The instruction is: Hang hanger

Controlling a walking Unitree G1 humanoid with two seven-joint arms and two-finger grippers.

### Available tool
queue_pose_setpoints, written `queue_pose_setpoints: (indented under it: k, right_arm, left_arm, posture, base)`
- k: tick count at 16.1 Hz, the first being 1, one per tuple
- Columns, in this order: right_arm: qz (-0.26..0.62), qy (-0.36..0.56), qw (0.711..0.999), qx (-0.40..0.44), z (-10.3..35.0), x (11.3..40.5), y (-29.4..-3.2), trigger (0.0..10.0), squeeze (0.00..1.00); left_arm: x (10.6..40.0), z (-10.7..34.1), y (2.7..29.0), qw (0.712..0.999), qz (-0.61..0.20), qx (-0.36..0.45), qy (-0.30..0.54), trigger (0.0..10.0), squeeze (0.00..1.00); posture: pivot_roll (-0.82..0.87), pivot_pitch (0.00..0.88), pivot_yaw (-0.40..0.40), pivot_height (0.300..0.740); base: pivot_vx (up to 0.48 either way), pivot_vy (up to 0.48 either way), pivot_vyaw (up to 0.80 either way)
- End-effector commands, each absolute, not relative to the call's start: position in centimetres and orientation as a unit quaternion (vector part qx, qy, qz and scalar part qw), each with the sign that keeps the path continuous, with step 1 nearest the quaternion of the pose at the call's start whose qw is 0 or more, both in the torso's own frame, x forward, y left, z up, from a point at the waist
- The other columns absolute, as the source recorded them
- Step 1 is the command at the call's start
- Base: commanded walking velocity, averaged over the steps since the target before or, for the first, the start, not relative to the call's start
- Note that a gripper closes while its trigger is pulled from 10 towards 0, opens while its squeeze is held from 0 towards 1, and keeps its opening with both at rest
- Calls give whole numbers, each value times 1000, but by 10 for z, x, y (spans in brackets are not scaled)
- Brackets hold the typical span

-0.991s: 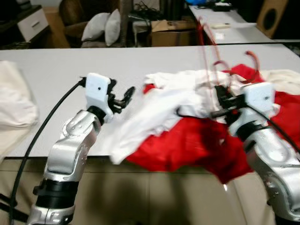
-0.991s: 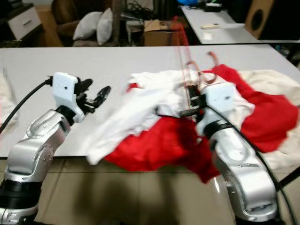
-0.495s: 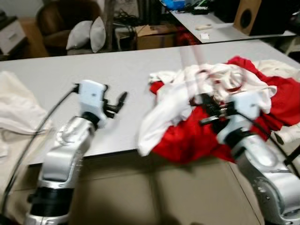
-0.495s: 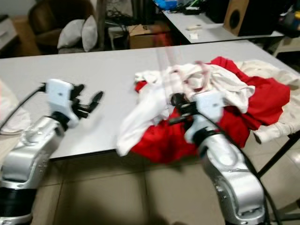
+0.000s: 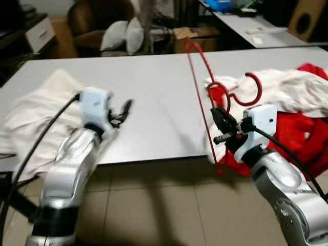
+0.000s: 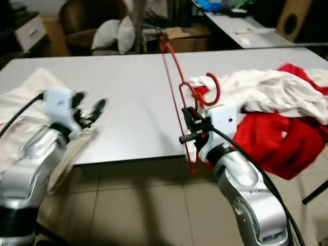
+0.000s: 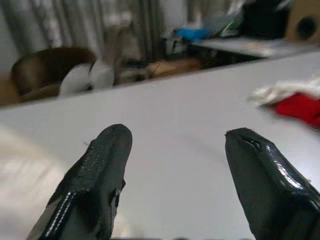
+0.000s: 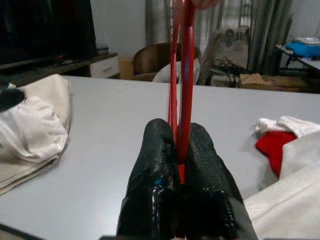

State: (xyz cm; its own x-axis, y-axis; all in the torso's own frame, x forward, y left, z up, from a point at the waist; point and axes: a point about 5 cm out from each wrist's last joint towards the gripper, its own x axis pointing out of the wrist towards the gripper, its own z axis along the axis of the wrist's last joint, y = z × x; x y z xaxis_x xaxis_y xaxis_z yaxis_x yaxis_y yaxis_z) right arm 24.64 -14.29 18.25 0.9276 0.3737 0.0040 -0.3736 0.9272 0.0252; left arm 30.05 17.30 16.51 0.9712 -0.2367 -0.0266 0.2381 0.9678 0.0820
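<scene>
Hanger up in the right pincer

Right pincer [image 6: 188, 127] is clamped tight on the red hanger [image 6: 177, 84], holding it above the counter's [image 5: 154, 97] near edge, hook curling toward the red and white clothes [image 6: 277, 113] on the right. Left pincer [image 5: 123, 110] hovers with fingers spread, gripping nothing, beside a cream cloth [image 5: 36, 113] on the left.

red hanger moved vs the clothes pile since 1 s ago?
Yes. The red hanger, pinched in the right tool, has come off the clothes pile and now stands beside its left edge, over bare table.
</scene>
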Motion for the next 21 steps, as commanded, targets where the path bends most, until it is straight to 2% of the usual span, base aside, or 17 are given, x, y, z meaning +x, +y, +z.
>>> queue_pose_setpoints:
  k: [1, 4, 7, 8, 10, 14, 19, 21]
  right_arm:
    - [176, 8, 984, 15, 180, 246, -152, 10000, 0]
    - [164, 36, 986, 2, 164, 243, -164, 10000, 0]
    - [163, 60, 985, -17, 152, 240, -170, 10000, 0]
    - [162, 58, 985, -6, 153, 240, -171, 10000, 0]
    - [171, 60, 983, -41, 154, 241, -170, 10000, 0]
    - [161, 53, 984, -50, 154, 243, -172, 10000, 0]
    - [157, 45, 986, -42, 156, 244, -178, 10000, 0]
    - [164, 48, 984, -51, 155, 242, -180, 10000, 0]
  left_arm:
    - [299, 159, 163, 990, -132, 38, 14, 10000, 0]
    - [294, 156, 154, 988, -152, 30, 15, 10000, 0]
    - [296, 153, 156, 992, -129, 14, 10, 10000, 0]
    - [296, 153, 157, 992, -125, 13, 9, 10000, 0]
    - [296, 152, 157, 992, -124, 8, 8, 10000, 0]
    - [294, 148, 155, 992, -123, 5, 11, 10000, 0]
    - [293, 145, 154, 993, -118, -4, 13, 10000, 0]
    - [292, 138, 152, 993, -119, -13, 21, 10000, 0]
  posture:
    - [-46, 0, 72, 740]
    - [-44, 0, 61, 740]
    - [-42, 0, 56, 740]
    - [-42, 0, 56, 740]
    - [-47, 0, 54, 740]
    - [-48, 0, 46, 740]
    - [-62, 0, 34, 740]
    - [-77, 0, 26, 740]
  base:
    - [0, 0, 0]
    - [0, 0, 0]
    - [0, 0, 0]
    - [247, 0, 0]
    - [315, 0, 0]
    - [341, 0, 800]
    - [341, 0, 0]
    - [0, 0, 0]
